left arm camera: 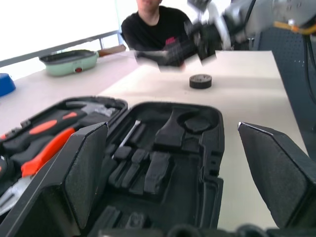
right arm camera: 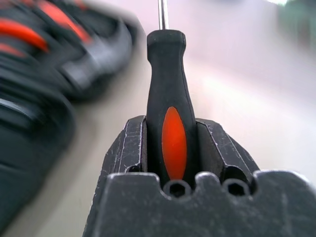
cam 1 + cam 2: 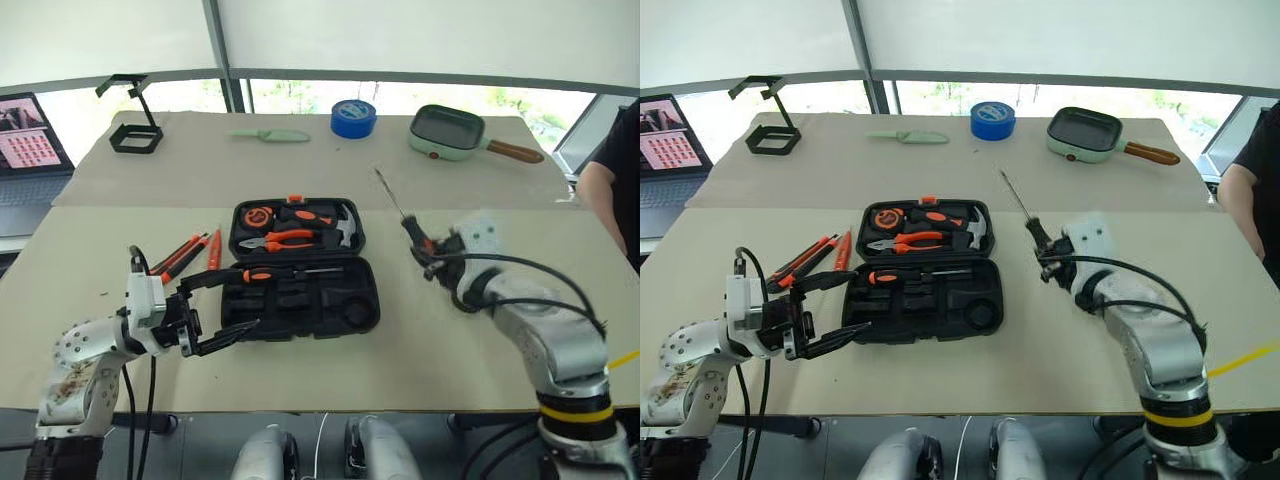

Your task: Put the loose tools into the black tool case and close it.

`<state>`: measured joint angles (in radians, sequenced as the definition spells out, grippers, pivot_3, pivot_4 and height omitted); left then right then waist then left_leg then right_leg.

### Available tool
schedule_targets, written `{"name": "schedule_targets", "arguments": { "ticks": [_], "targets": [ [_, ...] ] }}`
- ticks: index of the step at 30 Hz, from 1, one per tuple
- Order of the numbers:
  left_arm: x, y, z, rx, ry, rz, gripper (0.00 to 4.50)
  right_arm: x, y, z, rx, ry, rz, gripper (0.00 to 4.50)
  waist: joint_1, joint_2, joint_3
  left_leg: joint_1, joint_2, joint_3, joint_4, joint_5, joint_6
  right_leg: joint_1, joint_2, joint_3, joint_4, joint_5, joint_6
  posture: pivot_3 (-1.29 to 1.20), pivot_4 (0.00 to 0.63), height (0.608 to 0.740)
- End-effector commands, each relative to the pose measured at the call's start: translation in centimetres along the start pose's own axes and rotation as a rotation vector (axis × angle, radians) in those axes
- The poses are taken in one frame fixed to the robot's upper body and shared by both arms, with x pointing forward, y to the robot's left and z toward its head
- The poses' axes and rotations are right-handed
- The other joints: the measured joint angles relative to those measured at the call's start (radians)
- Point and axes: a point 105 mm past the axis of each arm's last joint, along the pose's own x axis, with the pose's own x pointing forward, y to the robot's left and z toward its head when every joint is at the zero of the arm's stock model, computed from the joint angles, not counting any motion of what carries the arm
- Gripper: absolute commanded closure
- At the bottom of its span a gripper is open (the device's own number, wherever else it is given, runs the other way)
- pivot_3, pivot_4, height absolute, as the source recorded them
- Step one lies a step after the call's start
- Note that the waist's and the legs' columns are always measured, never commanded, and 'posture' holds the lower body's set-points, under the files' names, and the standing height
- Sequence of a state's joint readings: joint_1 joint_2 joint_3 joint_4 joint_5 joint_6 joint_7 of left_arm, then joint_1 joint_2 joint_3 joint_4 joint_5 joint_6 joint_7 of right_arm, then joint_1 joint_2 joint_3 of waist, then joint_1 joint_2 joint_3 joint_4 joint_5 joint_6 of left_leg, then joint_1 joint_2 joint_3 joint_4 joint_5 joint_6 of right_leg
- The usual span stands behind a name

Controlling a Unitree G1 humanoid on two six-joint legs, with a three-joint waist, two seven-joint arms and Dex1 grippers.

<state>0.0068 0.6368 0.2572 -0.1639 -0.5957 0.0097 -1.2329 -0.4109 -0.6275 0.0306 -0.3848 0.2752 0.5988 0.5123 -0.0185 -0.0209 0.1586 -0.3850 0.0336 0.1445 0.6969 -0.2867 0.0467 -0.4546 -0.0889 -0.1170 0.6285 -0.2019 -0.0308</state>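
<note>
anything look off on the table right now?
Nothing damaged or spilled. Oddities: loose tools lie outside the open black tool case, beside its left edge, and a small dark tape ring sits alone on the table. The right gripper holds a screwdriver in the air.

— Colours of the screwdriver (image 2: 170,113)? Black handle, orange oval inlay, grey metal shaft.
— And the tool case (image 3: 300,270)? All black, orange-and-black tools inside.
— Far off? Blue tape roll (image 3: 353,118), pale green pan (image 3: 446,132), brown handle.

Silver jointed arms, black cables, a yellow band, black-fingered right gripper (image 3: 432,256).
</note>
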Motion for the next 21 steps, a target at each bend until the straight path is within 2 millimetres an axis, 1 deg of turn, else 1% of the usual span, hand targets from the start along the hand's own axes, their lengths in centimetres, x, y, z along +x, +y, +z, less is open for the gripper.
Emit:
{"name": "schedule_targets", "arguments": {
  "ticks": [1, 3, 6, 8, 9, 11, 14, 21],
  "targets": [
    [-1.8, 0.9, 0.2, 0.01, 0.023, 0.085, 0.0, 1.0, 5.1, 2.8, -0.3, -0.152, 0.445, 3.46, -0.003, 0.0, 0.0, 0.001, 0.0, 0.0, -0.001, 0.0, -0.001, 0.0, 0.001, 0.0, 0.0, 0.0, 0.0, 0.0, 0.15, 0.74],
    [-2.8, 1.4, -0.3, 0.003, 0.05, 0.153, 0.0, 2.2, 6.1, 2.3, -0.35, -0.12, 0.573, 3.46, -0.006, 0.0, 0.0, 0.002, 0.002, 0.0, -0.002, 0.001, -0.001, 0.0, 0.001, 0.0, 0.0, 0.0, 0.0, 0.0, 0.15, 0.74],
    [-4.0, 1.7, -0.4, -0.005, 0.074, 0.217, 0.0, 4.5, 7.1, 0.5, -0.428, 0.006, 0.663, 3.46, 0.0, -0.001, 0.0, 0.001, 0.002, 0.0, -0.001, 0.002, -0.002, 0.0, -0.001, -0.001, 0.001, 0.0, -0.001, 0.0, 0.15, 0.74],
    [-4.3, 1.5, -0.3, -0.011, 0.082, 0.222, 0.0, 5.6, 7.3, 0.1, -0.448, 0.057, 0.676, 3.46, 0.004, -0.001, 0.001, 0.0, 0.002, 0.0, 0.0, 0.002, -0.001, -0.001, -0.003, -0.002, 0.001, 0.0, -0.002, 0.0, 0.15, 0.74],
    [-4.3, 1.3, -0.2, -0.013, 0.088, 0.216, 0.0, 6.0, 7.2, -0.1, -0.443, 0.078, 0.67, 3.46, 0.007, -0.001, 0.001, -0.001, 0.002, 0.001, 0.0, 0.002, -0.001, -0.002, -0.004, -0.003, 0.001, 0.003, -0.007, 0.0, 0.15, 0.74],
    [-4.2, 1.0, -0.1, -0.009, 0.091, 0.202, 0.0, 6.4, 6.9, -0.6, -0.459, 0.115, 0.666, 3.46, 0.01, -0.001, 0.001, -0.003, 0.001, 0.001, 0.001, 0.002, 0.0, -0.002, -0.004, -0.003, 0.001, 0.005, -0.01, 0.0, 0.15, 0.74],
    [-3.6, 0.7, 0.6, 0.002, 0.07, 0.178, 0.0, 6.1, 6.6, -1.9, -0.481, 0.204, 0.702, 3.46, 0.016, -0.001, 0.001, -0.005, 0.0, 0.0, 0.003, 0.0, 0.002, -0.002, -0.005, -0.004, 0.001, 0.005, -0.01, 0.0, 0.15, 0.74],
    [-2.7, 0.1, 1.0, -0.007, 0.05, 0.139, 0.0, 6.1, 6.2, -2.7, -0.505, 0.259, 0.724, 3.46, 0.006, -0.001, 0.001, -0.004, 0.0, 0.001, 0.004, 0.001, 0.001, -0.002, -0.007, -0.005, 0.001, 0.005, -0.009, 0.0, 0.15, 0.74]
  ]
}}
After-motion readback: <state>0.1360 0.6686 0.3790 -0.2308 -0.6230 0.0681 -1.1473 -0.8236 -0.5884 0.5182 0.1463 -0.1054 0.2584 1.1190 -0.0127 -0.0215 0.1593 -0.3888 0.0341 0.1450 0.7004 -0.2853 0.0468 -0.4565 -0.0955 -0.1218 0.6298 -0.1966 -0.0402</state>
